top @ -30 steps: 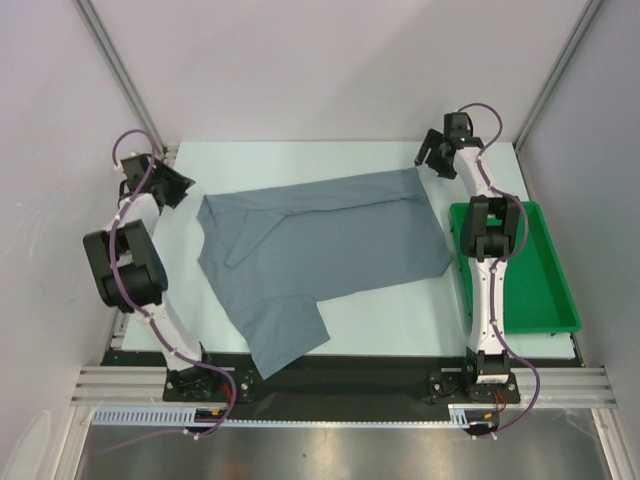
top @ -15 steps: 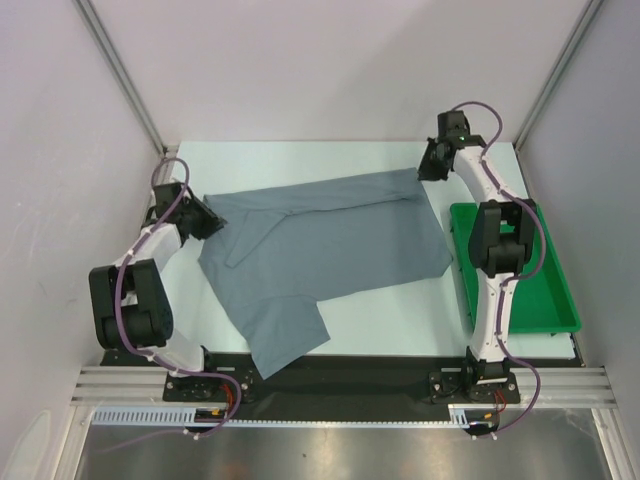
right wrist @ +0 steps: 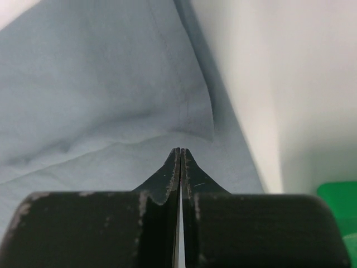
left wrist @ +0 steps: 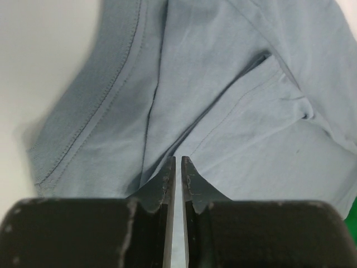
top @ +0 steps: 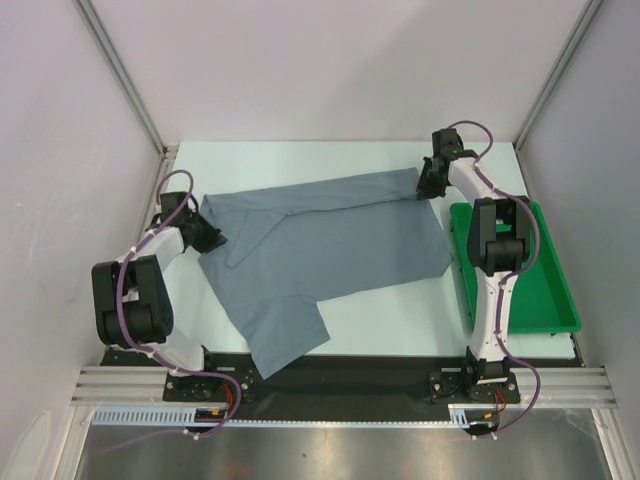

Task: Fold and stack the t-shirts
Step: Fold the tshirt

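Stretching from left claw, a slit apart, to right claw, tips together: the t-shirt.

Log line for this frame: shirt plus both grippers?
t-shirt: partly folded | left gripper: nearly closed at shirt's left edge | right gripper: shut at shirt's far-right corner

Left jaws a slit apart; right jaws closed.
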